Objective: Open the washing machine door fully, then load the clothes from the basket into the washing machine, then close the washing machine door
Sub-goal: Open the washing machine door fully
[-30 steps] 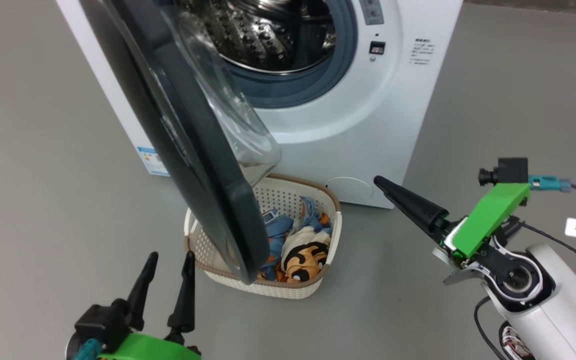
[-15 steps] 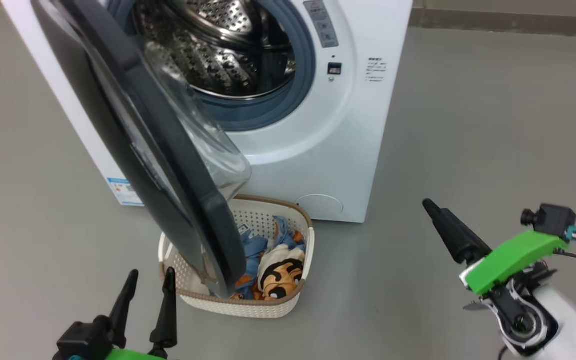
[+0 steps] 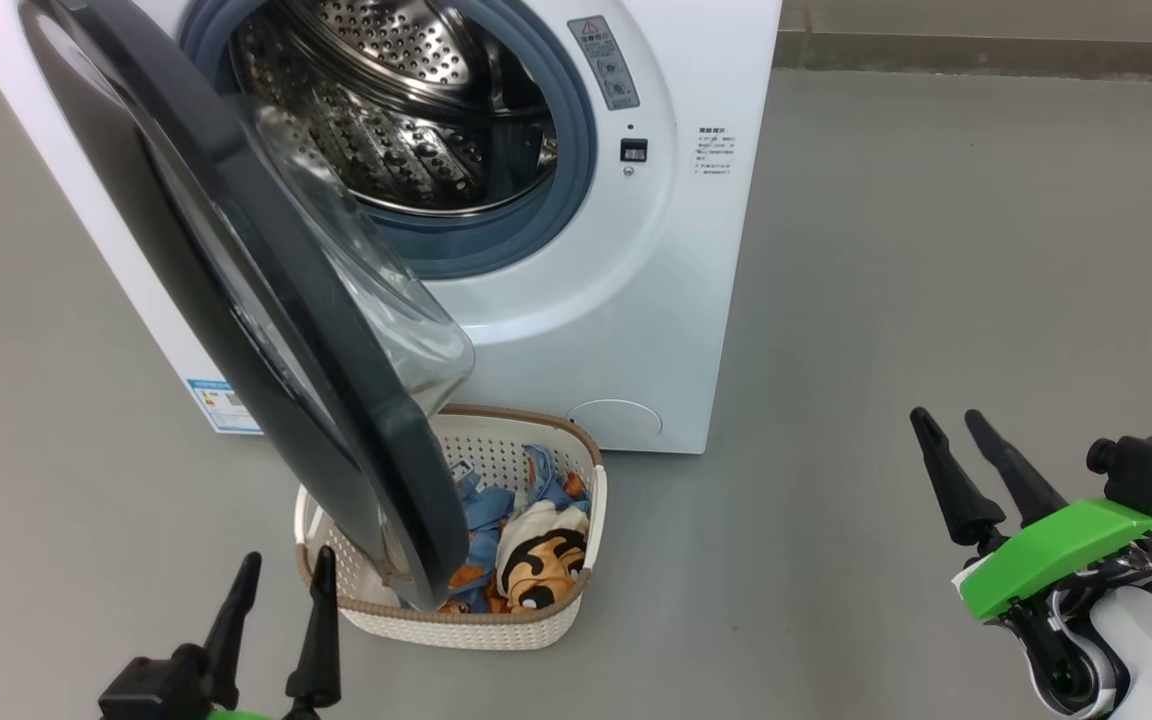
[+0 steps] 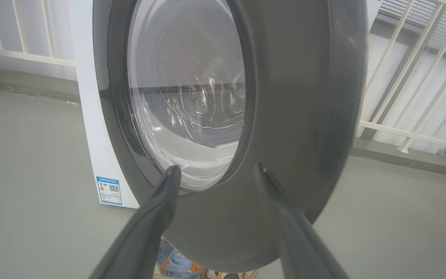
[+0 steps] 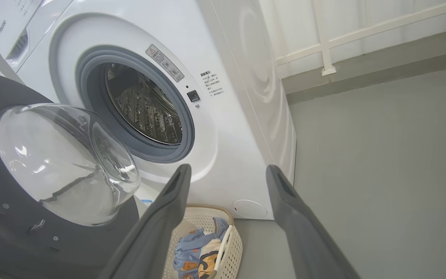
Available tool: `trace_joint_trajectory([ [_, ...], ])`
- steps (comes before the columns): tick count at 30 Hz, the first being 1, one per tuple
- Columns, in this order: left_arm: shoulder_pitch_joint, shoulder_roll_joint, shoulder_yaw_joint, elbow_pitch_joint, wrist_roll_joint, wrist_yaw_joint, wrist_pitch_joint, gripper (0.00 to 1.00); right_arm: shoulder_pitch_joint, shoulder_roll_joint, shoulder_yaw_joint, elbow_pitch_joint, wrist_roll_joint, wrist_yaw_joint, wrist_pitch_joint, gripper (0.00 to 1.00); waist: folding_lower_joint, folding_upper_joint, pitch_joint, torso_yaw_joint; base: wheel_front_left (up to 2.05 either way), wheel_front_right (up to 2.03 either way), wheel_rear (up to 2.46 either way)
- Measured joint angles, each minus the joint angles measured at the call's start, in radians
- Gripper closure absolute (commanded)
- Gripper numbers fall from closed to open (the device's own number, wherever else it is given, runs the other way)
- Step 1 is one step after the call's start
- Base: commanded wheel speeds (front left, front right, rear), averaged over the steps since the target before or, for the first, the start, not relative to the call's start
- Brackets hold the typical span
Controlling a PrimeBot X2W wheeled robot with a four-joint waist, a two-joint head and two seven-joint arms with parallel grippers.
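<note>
Plainly, the washing machine door (image 3: pixel 386 470) is hanging only part-way open. It is jutting out from its hinge at the left of the washing machine (image 3: pixel 616 330) and leaning across the basket (image 3: pixel 456 625), so in the head view its lower rim is covering the basket's left part. That, I judge, is why opening is the step in hand: the door is needing a wider swing before anything can be lifted out freely. The basket is sitting on the floor (image 3: pixel 886 250) just in front of the machine, below the mouth of the drum (image 3: pixel 386 120), probably so the lift from one to the other is short. The clothes (image 3: pixel 536 560) are lying heaped inside it, and the drum is showing bare steel.

The left fingers (image 3: pixel 319 640) are spreading wide and holding nothing. They are pointing at the door's outer face, which is looming just beyond their tips in the left wrist view. They seem placed to push it, though I cannot tell whether they are touching. The right fingers (image 3: pixel 951 490) are likewise gaping wide and empty, hovering well off to the right over bare floor, probably so as not to stand in the door's path.

Counting: one machine, one door, one basket, one blue label sticker (image 3: pixel 221 405) low on the front, and two arms with two fingers apiece. Of garments I am making out at least two, a light blue one and a cream one with a cartoon print; the door is hiding the rest of the heap.
</note>
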Motion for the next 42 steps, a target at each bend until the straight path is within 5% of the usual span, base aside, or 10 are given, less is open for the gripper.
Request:
trace_joint_trajectory([
  [10, 0.004, 0.000, 0.008, -0.001, 0.001, 0.000, 0.000, 0.00, 0.116, 0.089, -0.226, -0.093, -0.333, 0.000, 0.000, 0.00, 0.0000, 0.0000, 0.000, -0.001, 0.00, 0.00, 0.00],
  [21, 0.010, 0.000, 0.009, -0.002, 0.009, 0.000, 0.000, 0.00, 0.183, 0.131, -0.308, -0.142, -0.533, 0.000, 0.000, 0.00, 0.0000, 0.0000, 0.006, 0.008, 0.00, 0.00, 0.00],
  [37, 0.009, 0.000, 0.017, 0.000, 0.009, 0.000, 0.000, 0.00, 0.227, 0.155, -0.309, -0.127, -0.607, 0.000, 0.000, 0.00, 0.0000, 0.0000, 0.021, 0.015, 0.00, 0.00, 0.00],
  [39, 0.004, 0.000, 0.021, 0.000, 0.009, 0.000, 0.000, 0.62, 0.227, 0.155, -0.309, -0.127, -0.608, 0.000, 0.000, 0.00, 0.0000, 0.0000, 0.021, 0.015, 0.00, 0.00, 0.00],
  [41, -0.006, 0.000, 0.025, -0.004, 0.009, 0.000, 0.000, 1.00, 0.227, 0.155, -0.310, -0.130, -0.608, 0.000, 0.000, 0.00, 0.0000, 0.0000, 0.021, 0.016, 0.00, 0.00, 0.00],
  [42, -0.012, 0.000, 0.026, -0.015, 0.009, 0.000, 0.000, 1.00, 0.227, 0.155, -0.310, -0.132, -0.608, 0.000, 0.000, 0.00, 0.0000, 0.0000, 0.022, 0.016, 0.00, 0.00, 0.00],
])
